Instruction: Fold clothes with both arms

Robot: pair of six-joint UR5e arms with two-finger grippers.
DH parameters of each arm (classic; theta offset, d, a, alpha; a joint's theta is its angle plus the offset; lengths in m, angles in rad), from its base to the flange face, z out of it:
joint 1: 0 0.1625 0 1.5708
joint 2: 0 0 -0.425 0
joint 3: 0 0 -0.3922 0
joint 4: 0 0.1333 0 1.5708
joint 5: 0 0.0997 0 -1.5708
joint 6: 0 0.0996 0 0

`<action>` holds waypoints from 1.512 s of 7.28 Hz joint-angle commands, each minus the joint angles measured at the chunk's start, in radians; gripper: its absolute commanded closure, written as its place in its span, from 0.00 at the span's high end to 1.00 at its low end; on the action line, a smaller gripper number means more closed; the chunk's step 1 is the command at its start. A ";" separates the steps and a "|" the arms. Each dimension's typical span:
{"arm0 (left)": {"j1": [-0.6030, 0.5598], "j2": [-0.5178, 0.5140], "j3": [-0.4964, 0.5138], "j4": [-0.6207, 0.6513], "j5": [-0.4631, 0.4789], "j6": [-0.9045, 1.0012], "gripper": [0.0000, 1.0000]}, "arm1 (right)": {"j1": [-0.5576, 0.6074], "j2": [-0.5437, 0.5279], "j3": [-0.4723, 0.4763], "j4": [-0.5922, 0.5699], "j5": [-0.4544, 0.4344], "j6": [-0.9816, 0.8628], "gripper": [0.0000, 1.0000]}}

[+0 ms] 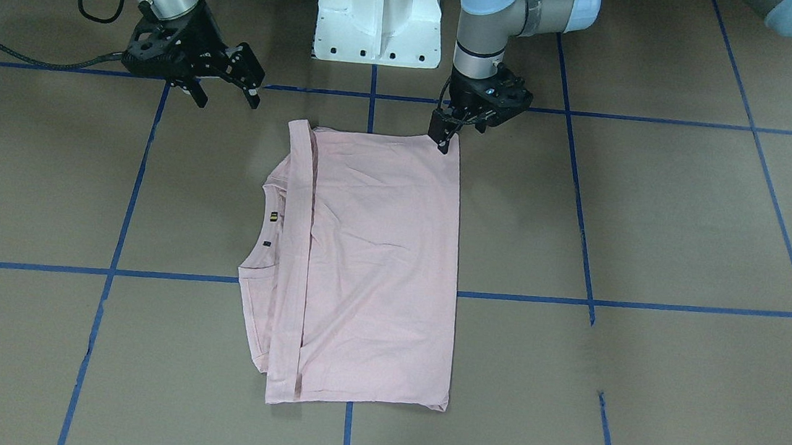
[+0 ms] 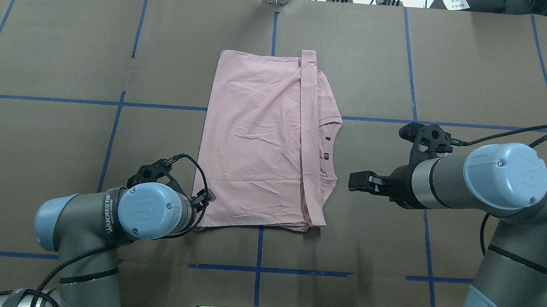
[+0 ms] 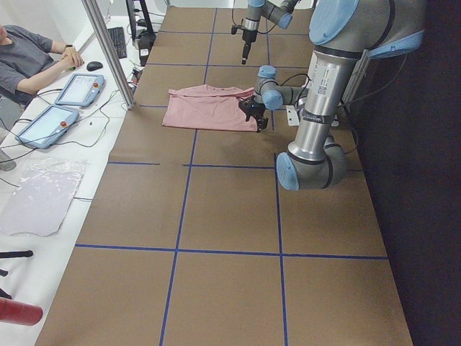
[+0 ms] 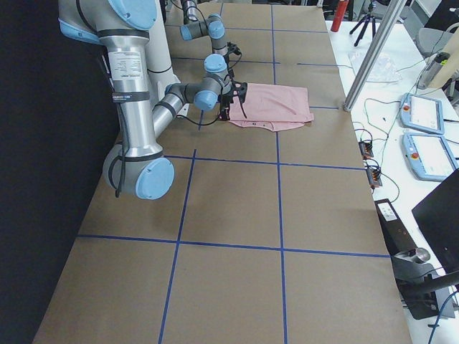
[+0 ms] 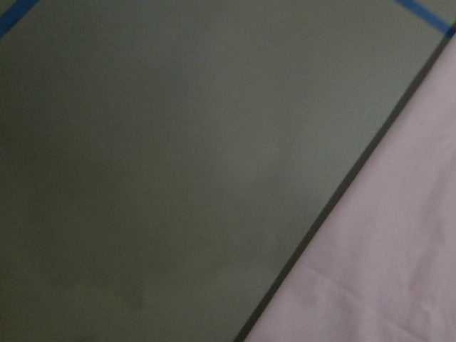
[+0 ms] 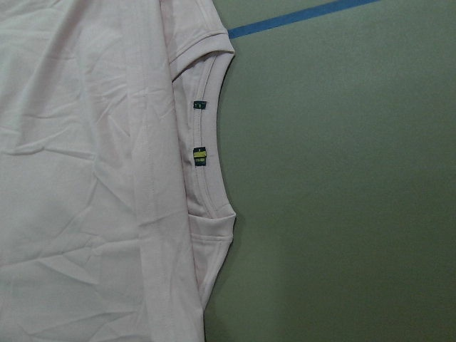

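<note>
The pale pink T-shirt (image 1: 377, 264) lies folded into a rectangle in the middle of the table (image 1: 658, 219), plain side up. Its collar with two small tags (image 6: 199, 158) faces my right arm's side. It also shows in the overhead view (image 2: 255, 143). My left gripper (image 1: 443, 143) points down with its fingers open, tips at the shirt's near corner. I cannot tell whether cloth is pinched. In the overhead view its wrist partly hides the fingers. My right gripper (image 1: 227, 101) is open and empty, apart from the shirt's collar side. It also shows in the overhead view (image 2: 358, 181).
The white pedestal base (image 1: 378, 14) stands just behind the shirt, between the arms. Blue tape lines (image 1: 649, 305) grid the brown table. An operator (image 3: 29, 61) and teach pendants (image 3: 79, 90) are at a side bench past a metal post (image 3: 108, 50).
</note>
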 commanded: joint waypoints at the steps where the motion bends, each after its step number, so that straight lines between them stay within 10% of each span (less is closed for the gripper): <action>1: 0.015 -0.018 0.028 0.009 0.022 -0.012 0.98 | 0.000 -0.001 -0.001 0.000 -0.009 0.001 1.00; 4: 0.015 -0.028 0.045 0.007 0.033 -0.007 0.83 | 0.001 -0.001 -0.001 0.000 -0.009 -0.001 1.00; 7: 0.016 -0.027 0.038 0.006 0.036 -0.009 0.17 | 0.004 -0.002 0.001 0.000 -0.007 -0.001 1.00; 11: 0.018 -0.024 0.027 0.006 0.034 0.000 0.00 | 0.006 -0.002 -0.001 0.000 -0.009 -0.001 1.00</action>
